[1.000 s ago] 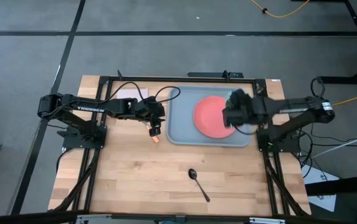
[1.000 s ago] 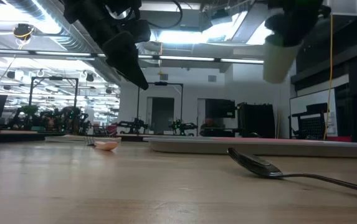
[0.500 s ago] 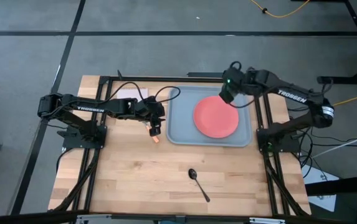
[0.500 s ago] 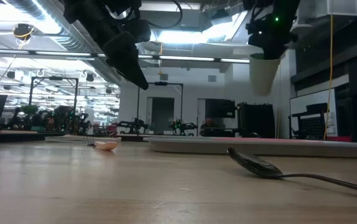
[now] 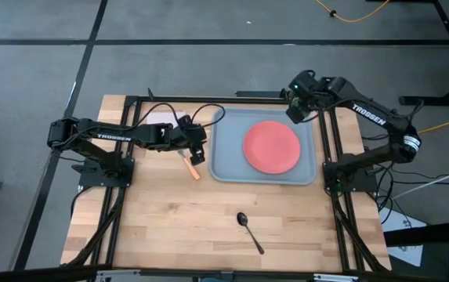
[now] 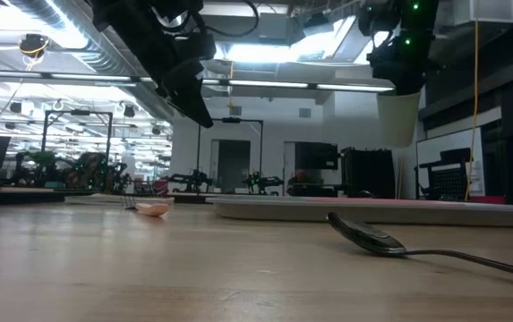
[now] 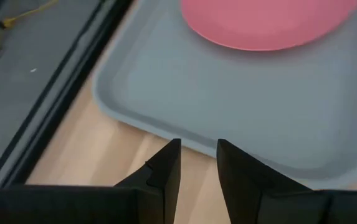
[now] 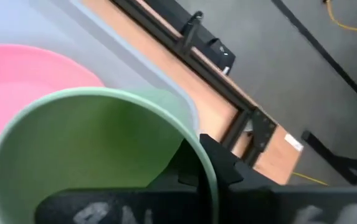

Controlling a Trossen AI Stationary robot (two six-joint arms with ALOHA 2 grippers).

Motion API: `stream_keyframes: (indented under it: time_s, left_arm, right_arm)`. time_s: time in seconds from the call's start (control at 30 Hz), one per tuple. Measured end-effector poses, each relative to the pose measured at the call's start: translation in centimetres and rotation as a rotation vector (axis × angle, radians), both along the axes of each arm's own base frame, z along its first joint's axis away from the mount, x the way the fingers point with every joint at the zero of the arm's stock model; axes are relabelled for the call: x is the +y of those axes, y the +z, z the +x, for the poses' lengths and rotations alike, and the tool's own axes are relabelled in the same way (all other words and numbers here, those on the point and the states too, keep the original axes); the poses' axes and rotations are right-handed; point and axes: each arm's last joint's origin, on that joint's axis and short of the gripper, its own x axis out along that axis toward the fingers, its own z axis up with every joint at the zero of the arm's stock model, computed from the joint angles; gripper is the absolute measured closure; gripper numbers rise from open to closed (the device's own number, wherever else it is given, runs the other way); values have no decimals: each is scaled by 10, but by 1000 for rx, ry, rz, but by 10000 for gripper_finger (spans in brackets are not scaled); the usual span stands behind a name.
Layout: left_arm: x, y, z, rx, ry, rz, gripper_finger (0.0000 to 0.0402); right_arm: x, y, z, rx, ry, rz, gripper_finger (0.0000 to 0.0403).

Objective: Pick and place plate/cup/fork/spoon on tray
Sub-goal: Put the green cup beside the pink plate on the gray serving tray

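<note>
The coral plate [image 5: 271,147] lies flat in the blue-grey tray [image 5: 226,166]. My right gripper [image 5: 297,110] hangs above the tray's far right corner, shut on the light-green cup [image 8: 85,162], which shows below it in the low view [image 6: 397,116]. My left gripper [image 7: 197,155] hovers open, with nothing between its fingers, just off the tray's left rim. It stands above the orange-handled fork [image 5: 190,167], which lies flat on the wood. The dark spoon [image 5: 249,231] lies on the table nearer the front edge. My right gripper holds the cup by its rim [image 8: 194,140], one finger inside the cup and one outside against the wall. The fingers come from above, slanting down. The cup hangs below them, mouth up, lifted clear of the tray.
A pale napkin [image 5: 157,117] lies at the table's far left, behind the left arm. Black frame rails [image 5: 330,125] run along the table's sides and far edge. Bare wood lies around the spoon at the front.
My right gripper has carried the cup from above the plate's right side toward the table's far edge, to the tray's far right corner, turning as it went; the cup stays lifted. My left gripper has turned a little at the wrist in place, uncovering more of the fork.
</note>
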Motion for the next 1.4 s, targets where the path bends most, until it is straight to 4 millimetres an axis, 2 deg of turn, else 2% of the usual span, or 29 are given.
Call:
stream_keyframes:
  time_s: [0.1, 0.33, 0.5, 0.6, 0.73, 0.97, 1.17, 1.4]
  left_arm:
    - [1, 0, 0, -4, 26, 8, 305]
    - [1, 0, 0, -4, 27, 7, 305]
    - [1, 0, 0, -6, 30, 5, 305]
    - [1, 0, 0, -6, 30, 5, 305]
    - [1, 0, 0, -5, 30, 5, 305]
    - [1, 0, 0, -6, 30, 5, 305]
    - [1, 0, 0, -6, 30, 5, 305]
    - [1, 0, 0, -6, 30, 5, 305]
  right_arm:
    - [-8, -2, -6, 9, -4, 7, 401]
    - [-31, -30, -13, -61, 47, 45, 401]
    - [-41, -35, -22, -134, 31, 87, 401]
    - [-42, -46, -28, -130, 19, 124, 401]
    - [-42, -70, -37, -96, -29, 168, 401]
    - [-45, -109, -43, -129, -68, 128, 401]
    - [-42, -121, -49, -98, -79, 153, 395]
    - [-39, -122, -50, -101, -76, 189, 384]
